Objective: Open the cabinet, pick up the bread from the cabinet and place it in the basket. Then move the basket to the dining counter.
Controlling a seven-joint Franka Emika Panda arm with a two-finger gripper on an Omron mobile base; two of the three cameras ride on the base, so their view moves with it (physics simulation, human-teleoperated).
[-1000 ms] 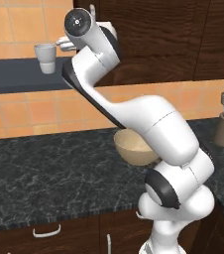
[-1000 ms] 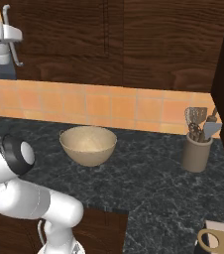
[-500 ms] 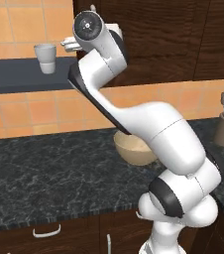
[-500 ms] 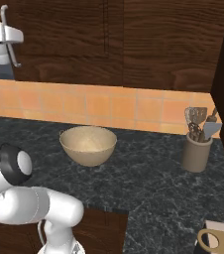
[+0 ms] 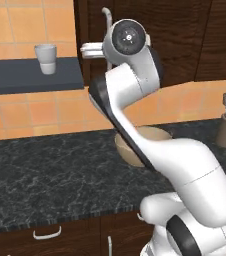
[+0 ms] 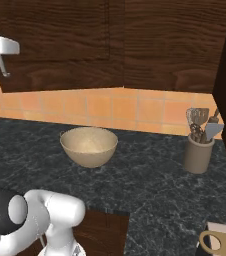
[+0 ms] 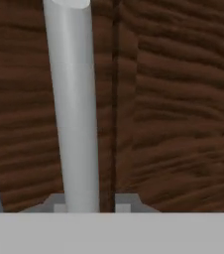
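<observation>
my tool [image 7: 84,206] is clenched on the cabinet's handle [image 7: 72,99]: in the hand view the silver bar runs straight up from between my fingertips, one tip on each side of it, with the door seam just beside it. the bar's long axis is vertical and lies directly ahead of the tool, flat against the cabinet [image 6: 60,40] door, so the coming pull, as i judge it, has to come back toward me and swing about the hinge side. which edge carries the hinges i cannot make out. in the right base view the door's lower corner looks slightly off the neighbouring front, perhaps ajar. the bread is hidden behind the door. the basket [image 6: 89,145] sits low on the black tabletop [image 6: 150,185], well below my tool, partly covered by my arm in the left base view.
</observation>
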